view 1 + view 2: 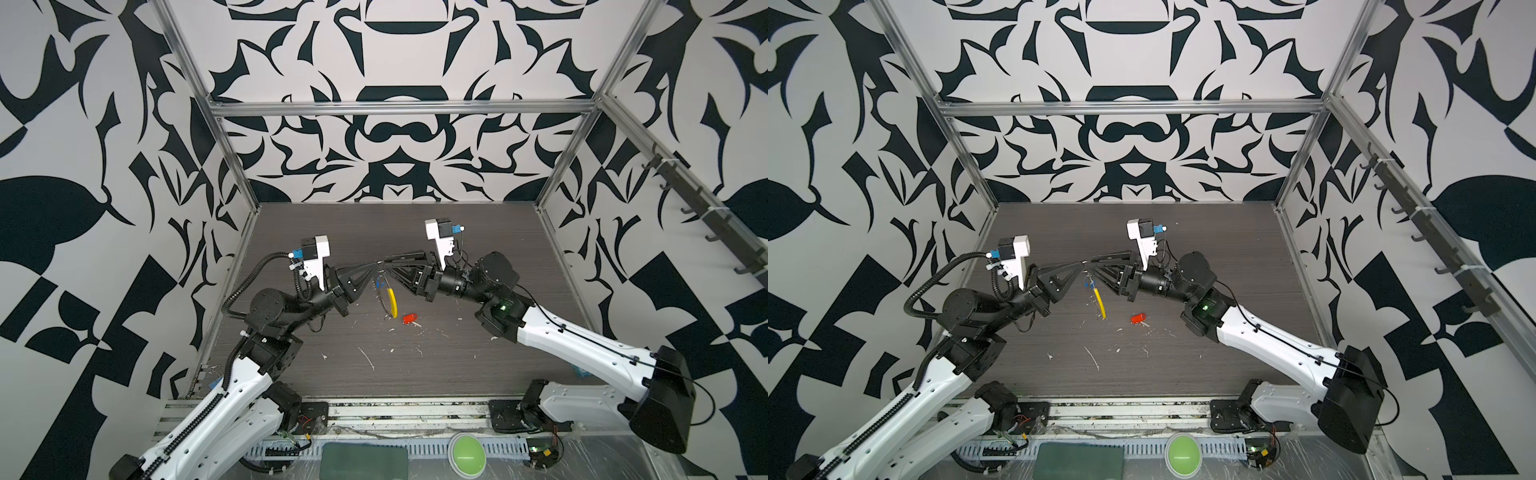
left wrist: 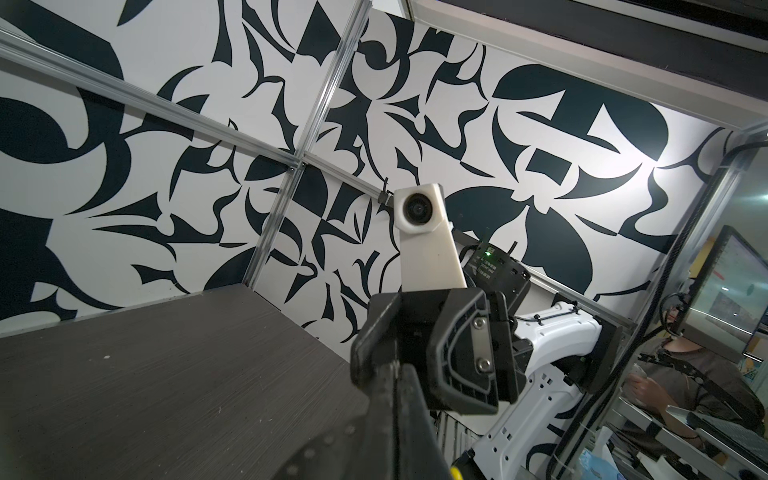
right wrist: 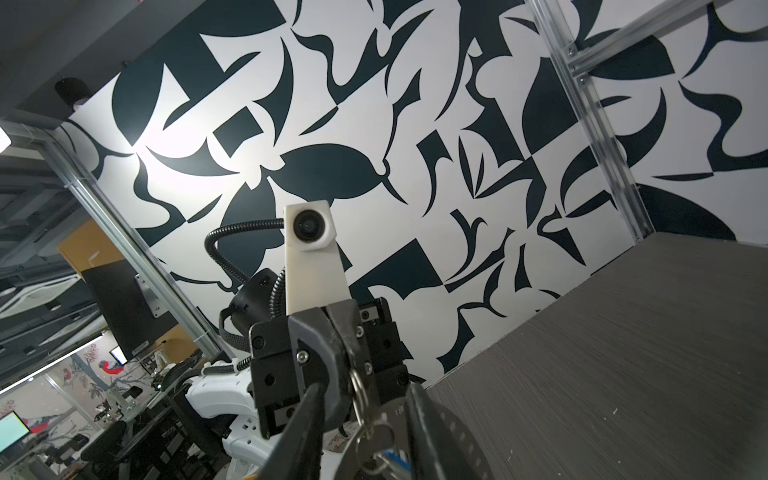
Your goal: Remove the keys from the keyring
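The keyring (image 1: 392, 302) hangs above the table in both top views, a thin grey wire loop with a yellow sleeve (image 1: 1099, 301). My left gripper (image 1: 377, 264) is shut on its top end, and in the left wrist view its jaws (image 2: 395, 368) are pressed together. A blue-headed key (image 1: 379, 284) dangles on the ring just under the grip. My right gripper (image 1: 387, 266) faces the left one tip to tip. Its fingers (image 3: 307, 419) stand apart around the small ring (image 3: 358, 390) and the blue key (image 3: 392, 455). A red-headed key (image 1: 409, 318) lies loose on the table.
White scraps (image 1: 368, 357) litter the dark wood table (image 1: 478, 374). A green bowl (image 1: 467, 453) and a dark green pad (image 1: 365, 459) sit past the front rail. Aluminium posts (image 1: 232, 166) frame the patterned walls, and a rail of hooks (image 1: 690, 199) runs along the right wall.
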Controlling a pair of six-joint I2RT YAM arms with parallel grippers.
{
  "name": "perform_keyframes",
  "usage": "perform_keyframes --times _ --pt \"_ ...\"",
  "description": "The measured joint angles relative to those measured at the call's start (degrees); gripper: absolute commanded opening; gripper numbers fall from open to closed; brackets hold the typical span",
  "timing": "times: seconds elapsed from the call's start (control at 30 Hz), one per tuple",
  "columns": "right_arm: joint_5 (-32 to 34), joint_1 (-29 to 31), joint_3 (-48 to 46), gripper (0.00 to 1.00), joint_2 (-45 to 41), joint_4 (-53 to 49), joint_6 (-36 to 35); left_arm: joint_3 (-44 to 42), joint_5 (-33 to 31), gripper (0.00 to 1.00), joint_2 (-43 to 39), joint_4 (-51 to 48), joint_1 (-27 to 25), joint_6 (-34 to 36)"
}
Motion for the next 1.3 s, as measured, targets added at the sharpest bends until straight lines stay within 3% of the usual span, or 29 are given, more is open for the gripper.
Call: perform_keyframes --times 0.1,0.3,0.47,0.53,0.57,0.63,0.7,0.8,1.03,1.3 --pt "-0.8 0.0 0.0 0.21 0.0 0.5 0.3 0.0 0.0 0.00 0.1 0.0 0.0 -0.2" --pt "-1.8 0.2 0.0 0.16 0.8 0.8 0.9 0.0 -0.1 0.00 0.1 0.4 0.0 -0.3" --pt "-2.1 0.3 0.0 0.00 1.1 0.7 0.4 0.0 -0.3 0.00 0.1 0.5 0.0 -0.6" --pt "-2.1 0.3 0.0 0.00 0.9 0.5 0.0 0.0 -0.4 0.00 0.2 0.5 0.0 -0.9" --pt "-2.1 0.3 0.0 0.00 0.7 0.1 -0.2 0.0 -0.4 0.03 0.2 0.4 0.0 -1.0" --pt "-2.1 0.3 0.0 0.00 0.1 -1.4 -0.9 0.0 -0.4 0.25 0.2 0.1 0.0 -0.9" --pt "-2.0 0.4 0.0 0.00 -1.0 -4.7 -2.3 0.0 -0.5 0.38 -0.1 -0.7 0.0 -1.1" --pt "-1.9 0.4 0.8 0.00 -3.3 -13.0 -5.7 0.0 -0.7 0.44 -1.1 -3.5 0.0 -1.7" --pt "-2.6 0.4 8.4 0.00 -5.9 -33.6 -15.0 6.0 2.1 0.47 -3.0 -18.8 0.0 -0.3" --pt "-6.1 0.4 18.4 0.00 -4.6 -52.4 -24.2 18.2 10.4 0.42 -0.3 -39.1 0.0 6.2"
